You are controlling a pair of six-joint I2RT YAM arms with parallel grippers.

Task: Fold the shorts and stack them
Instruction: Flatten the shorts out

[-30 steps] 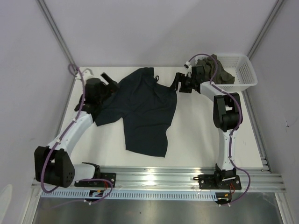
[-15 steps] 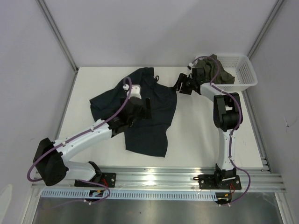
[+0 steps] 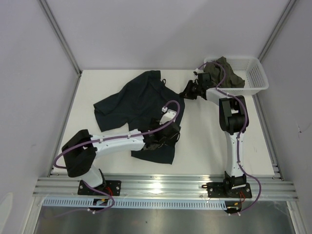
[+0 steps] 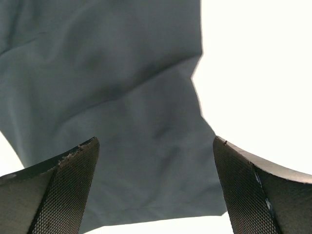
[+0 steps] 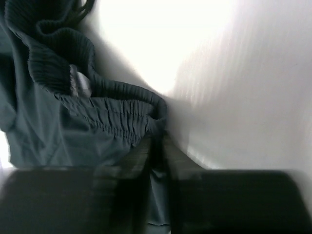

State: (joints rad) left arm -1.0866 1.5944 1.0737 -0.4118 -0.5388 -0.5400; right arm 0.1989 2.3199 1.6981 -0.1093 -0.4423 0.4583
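Currently, the shorts (image 3: 141,102) lie spread and partly rumpled on the tabletop (image 3: 209,141), left of centre, with the waistband toward the far right and one leg toward the near edge. The left hand (image 3: 165,135) is over that nearer leg, its fingers (image 4: 63,190) set wide apart with nothing between them; the right hand (image 3: 188,91) sits at the shorts' far-right edge, fingers (image 5: 134,161) pressed together on the gathered waistband. Further right, a white basket (image 3: 257,80) at the far corner contains a crumpled olive cloth (image 3: 228,72).
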